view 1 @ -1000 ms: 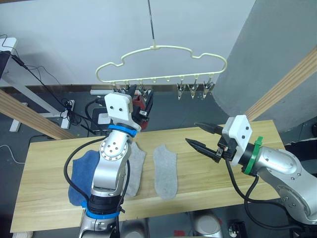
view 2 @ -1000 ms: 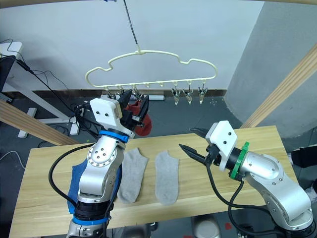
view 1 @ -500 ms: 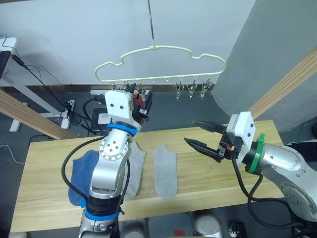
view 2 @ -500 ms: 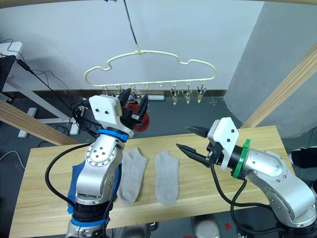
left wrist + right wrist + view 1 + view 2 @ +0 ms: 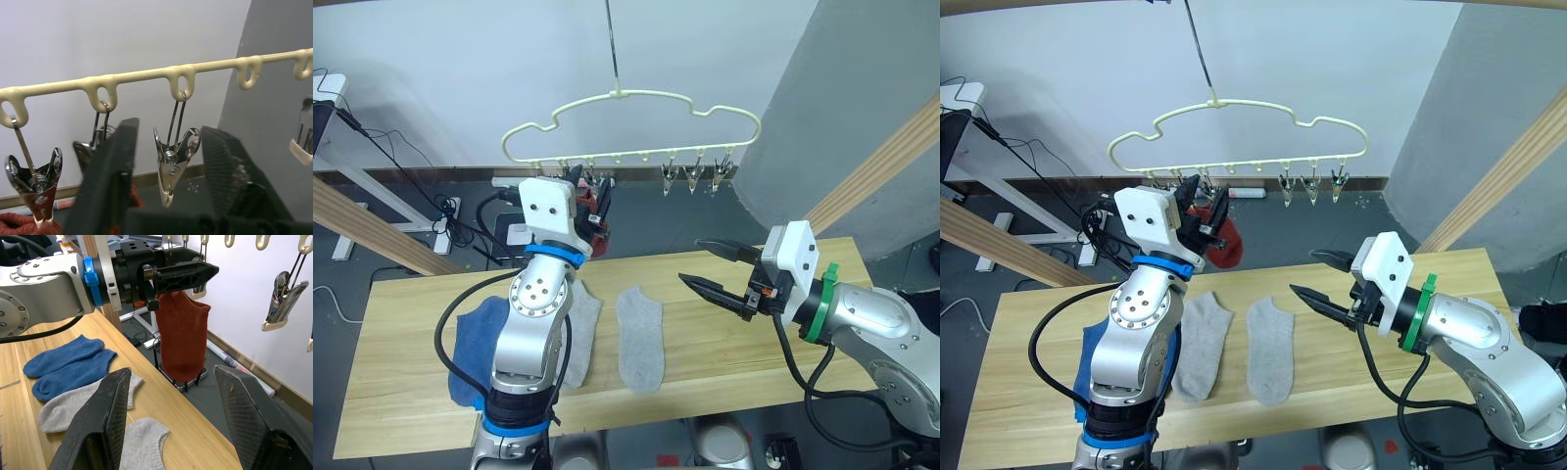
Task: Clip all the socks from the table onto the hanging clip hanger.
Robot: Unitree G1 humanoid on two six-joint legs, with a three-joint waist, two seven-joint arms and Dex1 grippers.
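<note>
The pale clip hanger (image 5: 636, 96) hangs on its long hook above the table's (image 5: 724, 352) far edge. My left gripper (image 5: 590, 186) is raised to the hanger's left clips. It is open, and one metal clip (image 5: 170, 166) hangs between its fingers (image 5: 105, 181). A rust red sock (image 5: 183, 335) hangs from a clip just beyond it. Two grey socks (image 5: 639, 338) (image 5: 579, 333) lie side by side mid-table, and the blue socks (image 5: 475, 343) lie to their left. My right gripper (image 5: 690, 261) hovers open over the table's right half, holding nothing.
Three bare clips (image 5: 695, 176) hang at the hanger's right end. Slanted wooden poles (image 5: 372, 230) (image 5: 876, 166) flank the table. Cables and a power strip (image 5: 450, 220) lie on the floor behind, beside a white table leg.
My left gripper has edged slightly up toward the clips. The right gripper has drifted a little to the right. The socks on the table have not moved.
</note>
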